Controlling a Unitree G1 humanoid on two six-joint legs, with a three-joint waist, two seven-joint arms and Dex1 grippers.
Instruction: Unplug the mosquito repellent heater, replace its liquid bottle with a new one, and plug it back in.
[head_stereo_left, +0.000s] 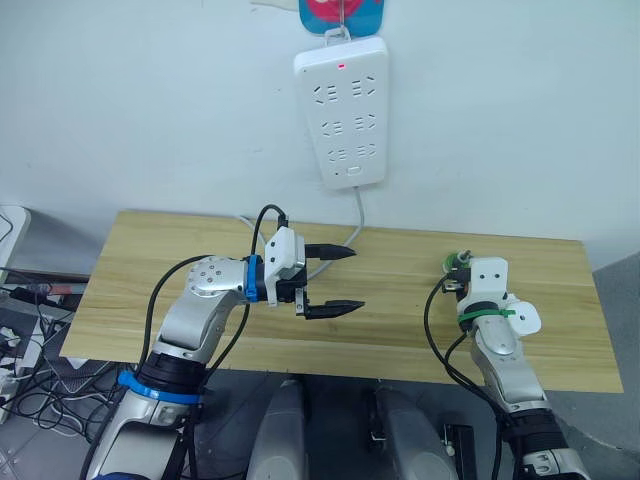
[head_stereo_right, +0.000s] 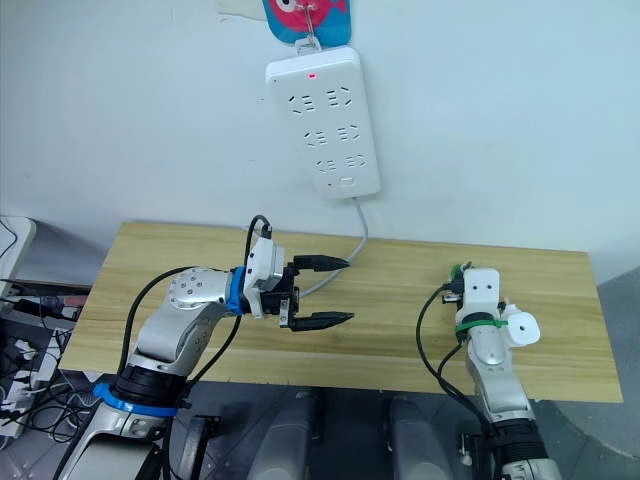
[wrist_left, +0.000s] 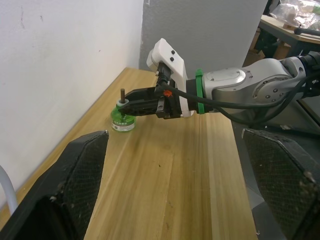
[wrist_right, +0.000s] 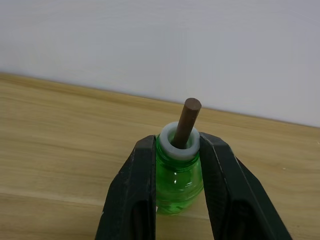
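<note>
Table: a light wooden tabletop (head_stereo_left: 150, 260) runs across the middle of the head views, against a white wall.
Power strip: a long white plastic power strip (head_stereo_left: 341, 110) hangs on the wall at upper centre, with a small red light at its top. Its white cable drops down to the table.
Left claw: the left gripper (head_stereo_left: 355, 278) sits centre-left in the frame, above the table. Its two black fingers are spread wide and have hold of nothing.
Right claw: the right gripper (wrist_right: 176, 141) is at the lower right of the head views. Its fingers are closed against both sides of the bottle's neck.
Bottle: a small green transparent plastic liquid bottle (wrist_right: 178, 175) with a white collar stands upright on the table near the wall. A brown wick rod (wrist_right: 186, 120) sticks up from its collar.
Heater: a small white rounded plastic mosquito repellent heater (head_stereo_right: 520, 328), with a dark centre hole, appears to lie at lower right, just beside the right wrist. It is partly hidden, so I cannot tell whether it touches the arm. It is well apart from the power strip.
</note>
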